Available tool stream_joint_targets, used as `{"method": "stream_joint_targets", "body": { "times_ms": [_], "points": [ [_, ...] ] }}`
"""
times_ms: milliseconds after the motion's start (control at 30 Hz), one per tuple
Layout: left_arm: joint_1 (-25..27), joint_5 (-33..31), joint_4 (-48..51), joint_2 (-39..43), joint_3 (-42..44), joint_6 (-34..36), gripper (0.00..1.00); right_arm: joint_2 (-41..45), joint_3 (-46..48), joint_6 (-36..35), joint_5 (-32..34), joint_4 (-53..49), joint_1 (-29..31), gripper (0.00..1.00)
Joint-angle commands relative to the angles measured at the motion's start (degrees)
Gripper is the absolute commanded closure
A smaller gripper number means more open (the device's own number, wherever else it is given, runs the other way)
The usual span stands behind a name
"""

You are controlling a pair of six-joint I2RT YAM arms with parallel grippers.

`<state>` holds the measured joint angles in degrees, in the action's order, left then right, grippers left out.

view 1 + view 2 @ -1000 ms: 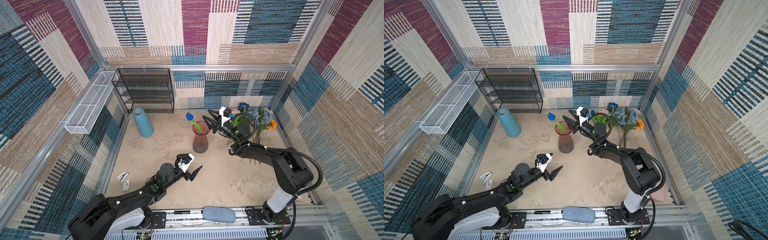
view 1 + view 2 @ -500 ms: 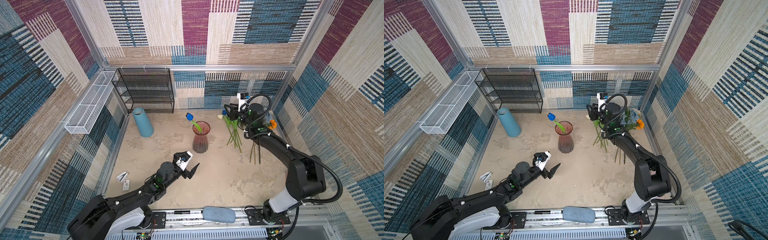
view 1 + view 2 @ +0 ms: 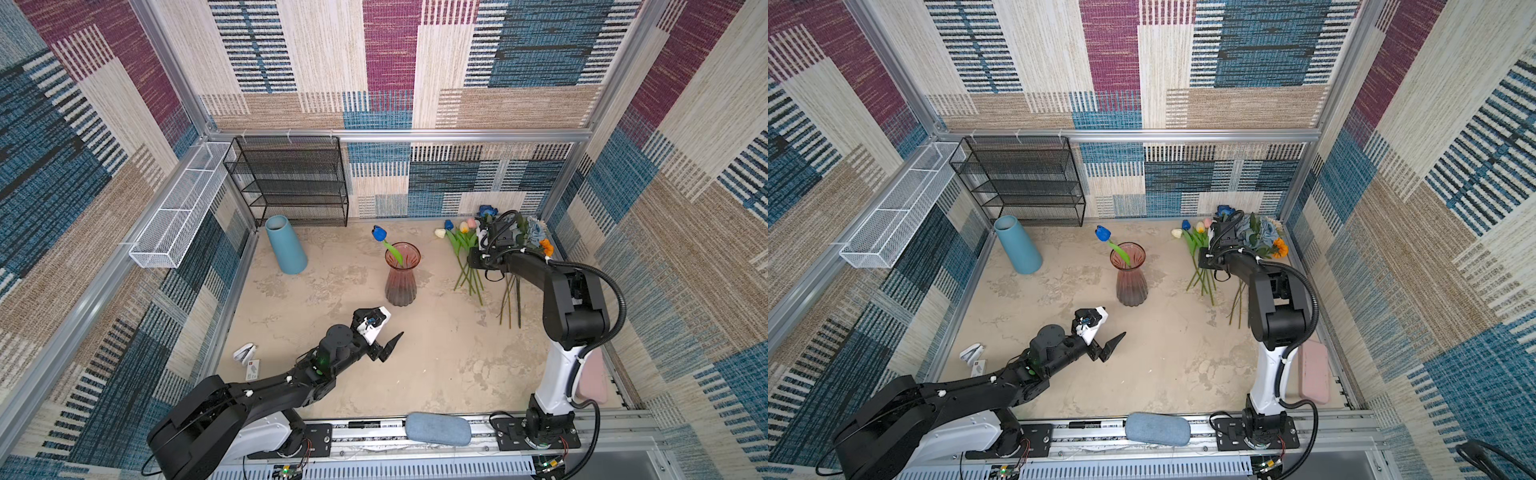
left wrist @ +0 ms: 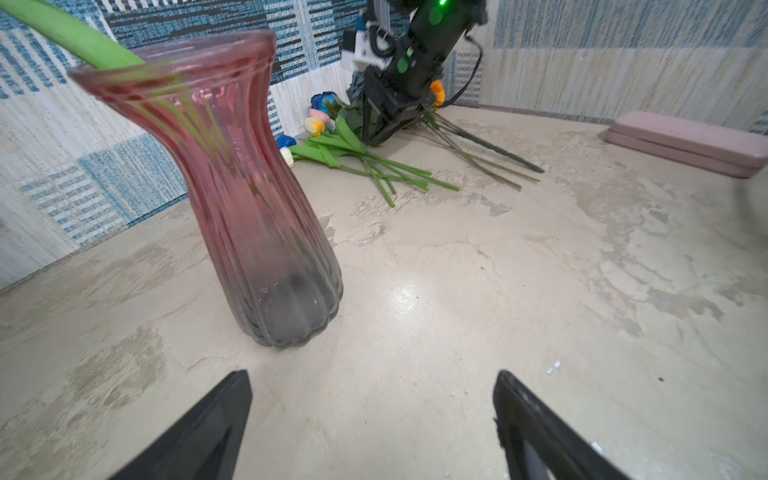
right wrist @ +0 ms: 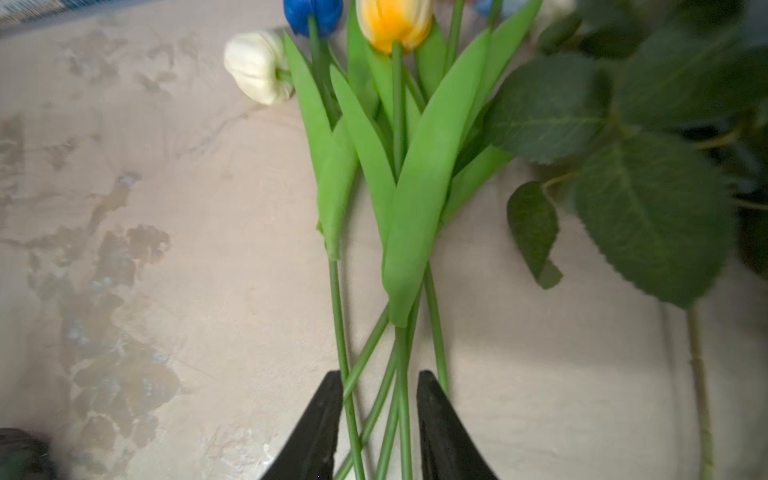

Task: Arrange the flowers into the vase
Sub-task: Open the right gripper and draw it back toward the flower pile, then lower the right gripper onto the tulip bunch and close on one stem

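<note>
The pink ribbed glass vase stands upright mid-table with one blue tulip in it. The other flowers lie at the back right: several tulips, a dusty-blue rose bunch and an orange bloom. My right gripper is down on the tulip stems. Its jaws stand narrow on either side of several stems, with gaps still showing. My left gripper hangs wide open and empty, low over the table in front of the vase.
A light-blue cylinder vase stands at the back left beside a black wire shelf. A white wire basket hangs on the left wall. A pink case lies by the right wall, and a small white object by the left edge.
My right arm swung from beside the vase to the flower pile at the back right and came down over the tulip stems, its jaws narrowing. The left arm barely shifted.
</note>
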<state>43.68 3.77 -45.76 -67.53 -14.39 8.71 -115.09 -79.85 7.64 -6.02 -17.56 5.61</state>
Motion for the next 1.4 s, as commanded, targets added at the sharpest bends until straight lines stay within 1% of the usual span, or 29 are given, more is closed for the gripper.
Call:
{"method": "stream_joint_targets", "body": {
  "times_ms": [0,167,267,433,500,633,800,867,967,1033,1067,1167,1267,1333,1367],
  "points": [
    [0.17,2.82,-3.18,-0.22,-0.36,-0.22,0.07,-1.66,-1.54,-0.88,0.97,-1.50,-0.07,0.69],
    [0.18,1.16,-0.21,1.34,-1.04,0.62,0.07,-3.61,-2.50,-0.87,2.21,-1.69,-0.07,0.73],
    [0.18,1.91,-0.30,1.54,-0.92,0.00,0.07,-4.54,-2.58,-1.31,1.43,-1.32,-0.07,0.75],
    [0.18,1.22,-0.61,0.71,-1.28,0.10,0.07,-3.95,-1.87,-1.52,-1.00,-0.09,-0.07,0.86],
    [0.18,1.85,0.04,1.40,-1.30,-0.10,0.07,-3.28,-2.19,-1.66,-1.02,-0.70,-0.03,0.90],
    [0.18,1.10,-0.38,1.47,-1.24,-0.19,0.07,-1.06,-1.46,-1.88,-1.22,-0.72,0.02,0.97],
    [0.18,0.56,0.29,2.69,-0.98,0.08,0.08,2.68,-0.55,-1.77,-0.97,-1.71,0.11,0.98],
    [0.18,0.73,0.59,3.12,-0.97,-0.18,0.08,4.34,-0.47,-1.84,-1.89,-1.84,0.35,0.98],
    [0.18,0.78,1.75,4.24,-0.86,0.03,0.08,5.31,-0.98,-1.77,-2.54,-1.99,0.46,0.96],
    [0.18,-0.27,0.65,3.66,-0.77,0.34,0.08,4.91,-1.15,-1.36,-2.23,-1.66,0.46,0.94],
    [0.18,-0.19,0.73,3.70,-0.79,0.28,0.08,4.55,-1.01,-1.27,-2.40,-1.22,0.48,0.92],
    [0.18,0.95,2.08,4.93,-0.76,-0.36,0.08,2.67,-1.01,-1.14,-2.13,-0.64,0.46,0.90],
    [0.18,0.21,1.24,4.52,-0.64,0.07,0.08,1.52,-0.65,-1.00,-1.45,0.13,0.51,0.92],
    [0.18,0.26,1.67,4.76,-0.72,-0.01,0.08,1.03,-0.57,-1.26,-1.62,0.42,0.46,0.97],
    [0.18,0.44,1.89,4.86,-0.68,-0.09,0.08,0.85,-0.62,-1.39,-1.60,0.51,0.50,0.96]
  ]
}}
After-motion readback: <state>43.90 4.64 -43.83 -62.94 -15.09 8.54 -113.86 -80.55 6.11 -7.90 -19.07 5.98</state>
